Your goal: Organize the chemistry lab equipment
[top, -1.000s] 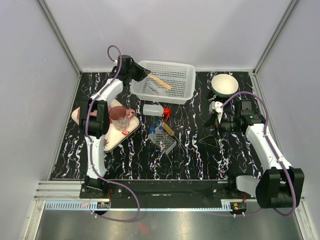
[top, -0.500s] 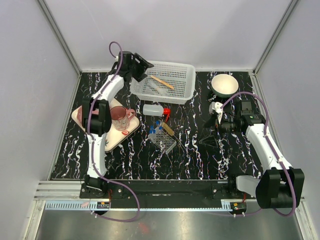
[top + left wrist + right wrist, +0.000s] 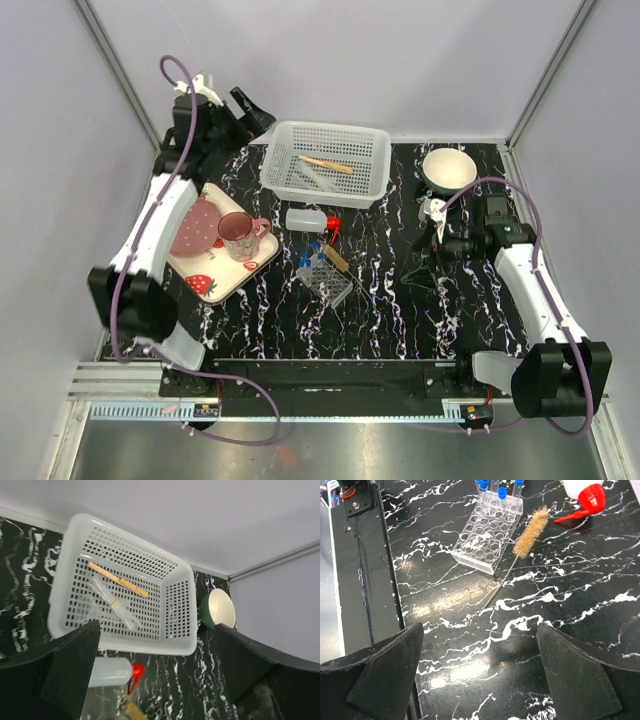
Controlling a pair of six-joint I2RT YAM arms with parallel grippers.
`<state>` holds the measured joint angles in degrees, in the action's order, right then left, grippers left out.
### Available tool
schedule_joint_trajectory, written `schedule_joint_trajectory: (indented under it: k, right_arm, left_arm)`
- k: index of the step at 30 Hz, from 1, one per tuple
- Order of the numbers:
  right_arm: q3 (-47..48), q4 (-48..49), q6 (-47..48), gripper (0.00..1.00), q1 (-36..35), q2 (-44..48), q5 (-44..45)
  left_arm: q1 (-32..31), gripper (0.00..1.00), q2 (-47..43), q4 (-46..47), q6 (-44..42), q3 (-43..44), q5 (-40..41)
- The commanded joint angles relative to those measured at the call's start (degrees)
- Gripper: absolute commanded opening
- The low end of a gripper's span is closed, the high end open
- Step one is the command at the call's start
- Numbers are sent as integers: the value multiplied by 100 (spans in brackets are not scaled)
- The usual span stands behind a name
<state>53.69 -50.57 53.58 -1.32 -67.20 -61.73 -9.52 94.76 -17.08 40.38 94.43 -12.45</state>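
A white mesh basket [image 3: 372,160] [image 3: 175,610] at the back holds a thin wooden stick [image 3: 325,163] [image 3: 118,580] and clear pipettes [image 3: 312,176] [image 3: 114,601]. My left gripper [image 3: 250,112] [image 3: 155,680] hangs open and empty, high off the basket's left rear corner. The translucent red-capped bottle [image 3: 306,219] [image 3: 111,672] lies in front of the basket. Blue-capped test tubes [image 3: 311,255] [image 3: 492,487] stand in the tube rack [image 3: 328,280] [image 3: 487,537]. My right gripper [image 3: 425,250] [image 3: 477,680] is open and empty over bare table, right of the rack.
A tan bristle brush [image 3: 336,258] [image 3: 530,525] lies against the rack. A white bowl [image 3: 449,169] [image 3: 220,611] sits back right. The strawberry-print tray [image 3: 205,285] with a pink mug [image 3: 238,235] lies at the left.
My left gripper opened and let the wooden stick drop into the basket. The left arm then swung up and left, away from the basket. The right arm stayed put.
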Motion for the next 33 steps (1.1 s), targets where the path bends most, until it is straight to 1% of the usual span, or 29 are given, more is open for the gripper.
schedule_joint_trajectory:
  k: [1,2,3,4,5,6,7,8,9,11,12,16,21,23,26,28,30,33]
  right_arm:
    - [835,-778,249,100,36,-109,451]
    - [958,-866,249,100,36,-205,487]
    - [1194,-1041,232,100,36,-249,478]
    - [1309,-1113,214,100,36,-311,452]
    - [1415,-1148,179,100,18,-424,408]
    - [1607,-1175,31,100,1,-486,330]
    - [1696,-1175,-58,100,-26,-557,303]
    - [1784,-1157,-137,100,-87,-697,302]
    - [1950,-1105,-329,100,-244,-768,355]
    - [2083,-1000,-558,100,-517,-987,521]
    - [2214,-895,-760,100,-831,-1049,766]
    - [2540,-683,-1086,100,-1439,-1540,1181]
    - [3103,-437,-1631,100,-1906,-2173,1690]
    - [3313,-428,-1798,100,-2135,-2464,1857]
    - [3428,-244,-2113,100,-2433,-2745,2392]
    - [3472,-24,-2290,100,-2522,-2938,2604]
    - [3525,186,-2554,100,-2636,-3070,2877]
    - [3596,441,-2739,100,-2855,-3352,3211]
  left_arm:
    - [29,99,-1309,12,-1084,-1098,523]
    - [38,99,-1555,38,-1181,-1329,585]
    - [55,99,-2027,56,-1338,-1566,707]
    - [64,99,-2267,99,-1401,-2021,752]
    - [82,99,-2521,161,-1454,-2269,787]
    - [99,99,-2994,222,-1532,-2515,866]
    - [117,99,-3225,318,-1568,-2944,928]
    - [134,99,-3462,346,-1577,-3140,981]
    - [143,99,-3882,363,-1603,-3324,1068]
    - [152,99,-4262,337,-1647,-3738,1052]
    - [169,99,-4569,311,-1708,-3835,930]
    - [161,99,-5133,-83,-1709,-4265,525]
    - [161,99,-5792,-488,-1551,-4670,235]
    - [161,99,-5951,-559,-1429,-4863,138]
    - [161,99,-6346,-647,-1270,-5189,-91]
    - [161,99,-6470,-700,-1191,-5451,-275]
    - [170,99,-6628,-691,-1147,-5610,-625]
    - [161,99,-6769,-683,-1094,-5883,-934]
